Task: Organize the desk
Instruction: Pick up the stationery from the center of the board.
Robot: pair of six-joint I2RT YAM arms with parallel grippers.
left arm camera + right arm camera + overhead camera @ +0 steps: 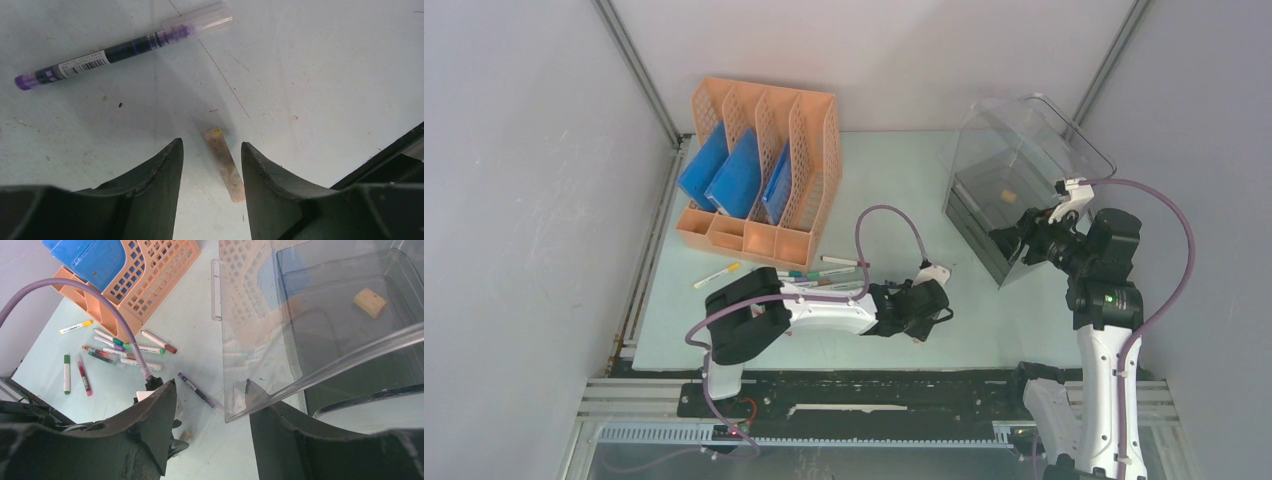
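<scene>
The pale mint-green desk (904, 170) carries loose markers. My left gripper (921, 330) is open and low over the desk, its jaws on either side of a small flat tan strip (225, 162) without touching it; the left gripper (211, 145) holds nothing. A purple marker (125, 45) lies just beyond it. My right gripper (1014, 240) is open at the front of the clear plastic drawer box (1014, 190). In the right wrist view the right gripper (210, 395) has the clear box's raised lid's corner (240, 405) lying over its right finger.
An orange perforated file rack (759, 170) with blue folders (724, 175) stands at the back left. Several markers (824, 275) lie in front of it, and a yellow-capped one (716, 276) further left. A tan block (370, 302) sits inside the clear box. Grey panel walls surround the desk.
</scene>
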